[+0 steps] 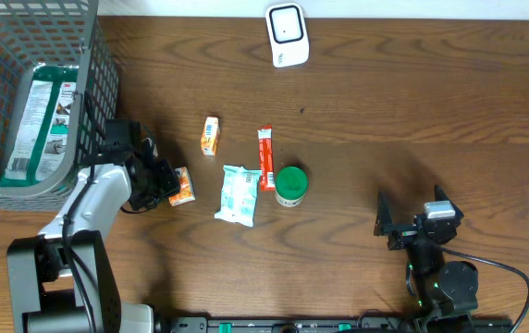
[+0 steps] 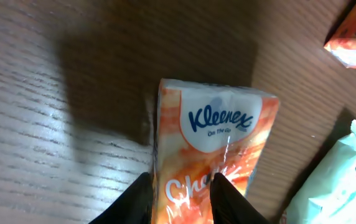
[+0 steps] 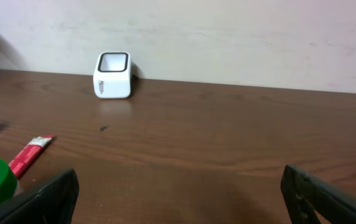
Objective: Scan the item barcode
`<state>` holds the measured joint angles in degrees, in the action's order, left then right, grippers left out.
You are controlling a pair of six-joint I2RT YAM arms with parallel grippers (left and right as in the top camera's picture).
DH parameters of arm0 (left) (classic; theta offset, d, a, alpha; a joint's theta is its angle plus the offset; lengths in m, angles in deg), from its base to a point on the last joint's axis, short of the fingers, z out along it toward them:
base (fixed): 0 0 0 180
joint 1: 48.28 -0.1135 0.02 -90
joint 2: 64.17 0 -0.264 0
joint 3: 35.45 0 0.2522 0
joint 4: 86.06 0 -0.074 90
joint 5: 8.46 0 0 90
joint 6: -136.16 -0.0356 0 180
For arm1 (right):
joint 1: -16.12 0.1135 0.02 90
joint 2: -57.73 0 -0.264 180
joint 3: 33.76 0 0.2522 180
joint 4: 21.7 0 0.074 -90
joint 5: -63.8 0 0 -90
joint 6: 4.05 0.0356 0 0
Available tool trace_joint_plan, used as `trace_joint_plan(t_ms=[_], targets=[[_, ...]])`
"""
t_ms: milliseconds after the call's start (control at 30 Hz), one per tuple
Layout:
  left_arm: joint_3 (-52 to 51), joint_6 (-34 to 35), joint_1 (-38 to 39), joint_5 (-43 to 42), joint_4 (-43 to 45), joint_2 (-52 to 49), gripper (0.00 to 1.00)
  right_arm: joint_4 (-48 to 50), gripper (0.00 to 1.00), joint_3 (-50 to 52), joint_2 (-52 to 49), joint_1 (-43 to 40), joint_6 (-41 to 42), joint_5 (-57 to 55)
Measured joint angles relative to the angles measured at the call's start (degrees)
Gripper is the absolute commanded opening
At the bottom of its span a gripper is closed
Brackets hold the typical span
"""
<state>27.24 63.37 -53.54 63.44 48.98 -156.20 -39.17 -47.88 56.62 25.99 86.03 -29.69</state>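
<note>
Kleenex pack (image 2: 218,124), pinched by left tool (image 2: 181,186): brand legible only wrist-side.

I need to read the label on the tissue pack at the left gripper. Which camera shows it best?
Left wrist: the Kleenex pack is close up, logo readable, held in the left gripper. Overhead shows the pack only as a small orange patch. The right wrist view misses it.

Orange Kleenex pack (image 2: 218,134) clamped in left hand (image 2: 181,182).
</note>
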Motion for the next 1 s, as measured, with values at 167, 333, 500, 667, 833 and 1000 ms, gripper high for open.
trace_joint_plan(t_ms=[167,333,500,667,833,1000], targets=[[-0.4,-0.3,0.0,0.0,1.7,0.0,0.31,0.0,0.99,0.0,0.0,0.0,0.0,0.0],[-0.5,-1.0,-0.1,-2.4,3.1,0.0,0.31,0.0,0.99,0.0,0.0,0.0,0.0,0.0],[-0.5,-2.0,-0.2,-6.0,3.7,0.0,0.31,0.0,0.99,0.0,0.0,0.0,0.0,0.0],[-0.5,-2.5,-0.2,-5.9,4.4,0.0,0.31,0.0,0.99,0.0,0.0,0.0,0.0,0.0],[-0.7,-2.6,-0.2,-1.6,4.7,-0.1,0.31,0.0,0.99,0.0,0.0,0.0,0.0,0.0],[-3.8,-2.7,-0.2,0.1,8.8,0.0,0.31,0.0,0.99,0.0,0.0,0.0,0.0,0.0]])
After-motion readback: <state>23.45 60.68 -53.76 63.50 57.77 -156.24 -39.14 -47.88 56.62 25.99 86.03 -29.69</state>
